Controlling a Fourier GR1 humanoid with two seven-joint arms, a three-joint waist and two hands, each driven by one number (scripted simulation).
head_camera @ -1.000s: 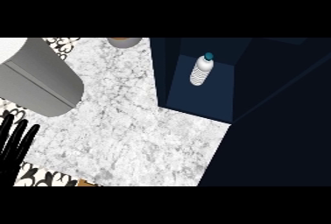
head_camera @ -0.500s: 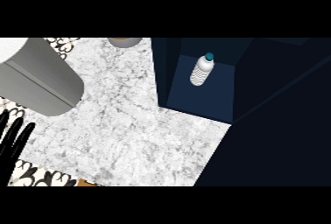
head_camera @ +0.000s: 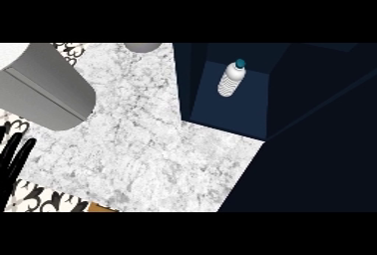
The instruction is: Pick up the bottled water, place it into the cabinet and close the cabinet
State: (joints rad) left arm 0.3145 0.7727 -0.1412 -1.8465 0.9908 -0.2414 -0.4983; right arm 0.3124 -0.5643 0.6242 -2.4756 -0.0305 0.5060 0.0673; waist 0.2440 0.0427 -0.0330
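The bottled water (head_camera: 232, 78) stands inside the open cabinet (head_camera: 247, 112), beside the marble counter (head_camera: 147, 144). I judge only the closing remains, which calls for reaching the door. My left hand (head_camera: 16, 158) rests at the left edge, fingers straight, holding nothing; my right hand is out of view.

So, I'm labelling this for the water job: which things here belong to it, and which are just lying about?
Job: bottled water, inside the cabinet; left hand, open at the left edge.
Lying about: grey round thing at the top edge; large grey shape, upper left; marble counter.
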